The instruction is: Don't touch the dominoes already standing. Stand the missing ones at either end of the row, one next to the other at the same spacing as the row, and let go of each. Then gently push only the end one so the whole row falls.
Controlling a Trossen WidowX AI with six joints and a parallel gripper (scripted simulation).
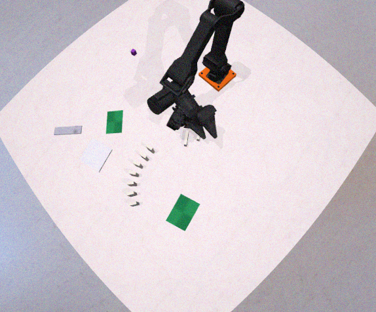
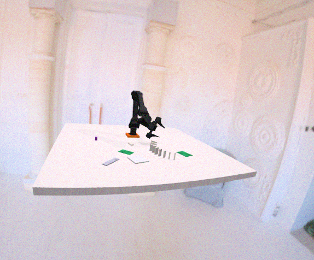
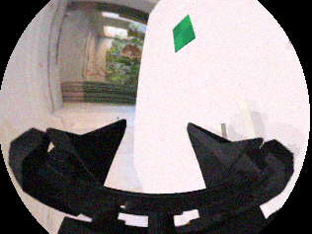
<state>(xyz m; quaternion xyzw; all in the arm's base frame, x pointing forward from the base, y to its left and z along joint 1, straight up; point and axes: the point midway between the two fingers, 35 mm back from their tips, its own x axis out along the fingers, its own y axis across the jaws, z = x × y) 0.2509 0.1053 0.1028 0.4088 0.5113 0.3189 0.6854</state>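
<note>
The black two-fingered gripper is released, its fingers wide apart with nothing between them, and it hangs tilted over the white table. The curved row of seven standing cream dominoes lies well apart from it. Two loose cream blocks are near the fingers: a long pale block and a partly hidden pale block. Both sit outside the grasp in the wrist view, and whether they stand or lie cannot be told.

The step in hand is likely fetching a missing domino. Level the wrist first, then centre the fingers over one block and lower straight down, so that neither finger clips its neighbour. Close lightly across the thin faces, lift high and approach the row's end from outside. The row bends, so each added domino should follow the curve, matching the spacing and turn. Set it fully down before opening, then rise vertically; a sideways drag could topple the row early
</note>
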